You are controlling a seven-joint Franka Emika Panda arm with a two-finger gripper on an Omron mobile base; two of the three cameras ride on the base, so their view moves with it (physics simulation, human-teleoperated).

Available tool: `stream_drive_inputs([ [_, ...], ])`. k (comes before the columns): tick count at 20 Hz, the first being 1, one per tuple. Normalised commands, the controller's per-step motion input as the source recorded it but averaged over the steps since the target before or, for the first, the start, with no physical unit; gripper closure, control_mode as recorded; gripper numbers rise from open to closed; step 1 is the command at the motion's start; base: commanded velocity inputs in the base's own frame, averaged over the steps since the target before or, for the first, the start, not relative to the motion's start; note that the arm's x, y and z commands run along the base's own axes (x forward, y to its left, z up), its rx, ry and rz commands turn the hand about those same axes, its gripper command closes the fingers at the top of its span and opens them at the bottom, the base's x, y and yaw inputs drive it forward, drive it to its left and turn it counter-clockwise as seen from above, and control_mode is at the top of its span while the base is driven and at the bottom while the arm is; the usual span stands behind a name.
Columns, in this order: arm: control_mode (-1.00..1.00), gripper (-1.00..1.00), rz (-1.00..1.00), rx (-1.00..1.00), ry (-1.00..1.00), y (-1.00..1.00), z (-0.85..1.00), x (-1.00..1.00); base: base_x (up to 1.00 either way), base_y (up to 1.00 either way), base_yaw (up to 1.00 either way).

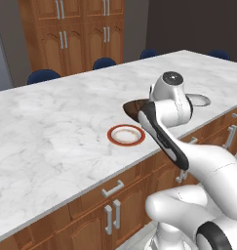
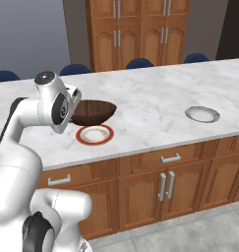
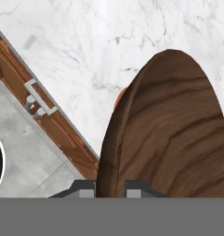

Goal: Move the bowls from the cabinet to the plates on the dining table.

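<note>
Marble worktop [image 2: 155, 106] runs long and wide here, with blue chairs [image 1: 104, 63] tucked along the far side and tall wooden cupboards [image 2: 140, 29] behind. Robot's end effector [image 3: 109, 186] is clamped narrow on the rim of the dark wooden bowl [image 2: 93, 112], carrying it just above the red-rimmed plate [image 2: 95, 135], looks like not touching, though that's hard to judge. Grey plate [image 2: 202, 114] sits well off to the robot's right, near the worktop's front edge.

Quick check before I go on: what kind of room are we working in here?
Likely a home kitchen-dining area: a long marble dining table with blue chairs behind, tall wooden cupboards, and plates set out on the top.
</note>
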Motion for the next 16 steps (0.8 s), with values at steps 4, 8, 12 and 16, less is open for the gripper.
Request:
stream_drive_inputs([
  [4, -1.00, 1.00, 0.02, 0.00, 0.00, 0.14, -0.19, 0.31, 0.00, 0.00, 0.00],
  [8, -1.00, 1.00, 0.01, 0.00, 0.00, 0.06, -0.16, 0.33, 0.00, 0.00, 0.00],
  [12, -1.00, 1.00, 0.01, 0.00, 0.00, 0.04, -0.17, 0.35, 0.00, 0.00, 0.00],
  [16, -1.00, 1.00, 0.01, 0.00, 0.00, 0.06, -0.18, 0.36, 0.00, 0.00, 0.00],
])
